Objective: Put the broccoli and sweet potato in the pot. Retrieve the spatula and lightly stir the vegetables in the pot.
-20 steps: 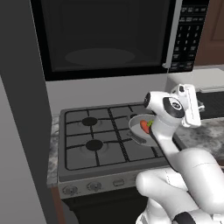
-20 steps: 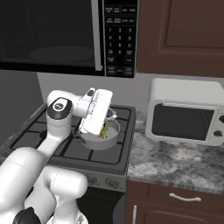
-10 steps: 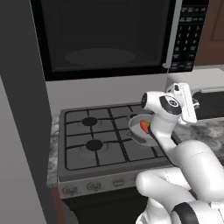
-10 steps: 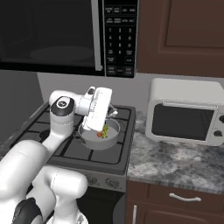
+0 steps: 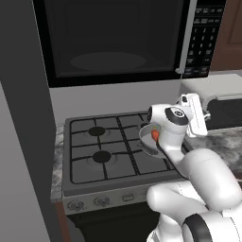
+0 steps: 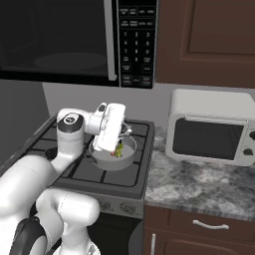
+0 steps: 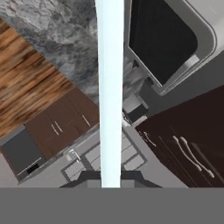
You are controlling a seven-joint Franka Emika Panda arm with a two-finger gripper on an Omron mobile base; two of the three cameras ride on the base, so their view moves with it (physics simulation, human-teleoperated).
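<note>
One bent arm holds the tool over the pot, pinching the spatula.

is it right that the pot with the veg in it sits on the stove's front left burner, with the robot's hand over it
Not quite: the pot sits on the right side of the stove, not the front left burner, as the right base view shows. The sweet potato is inside, and the hand is over it.
</note>
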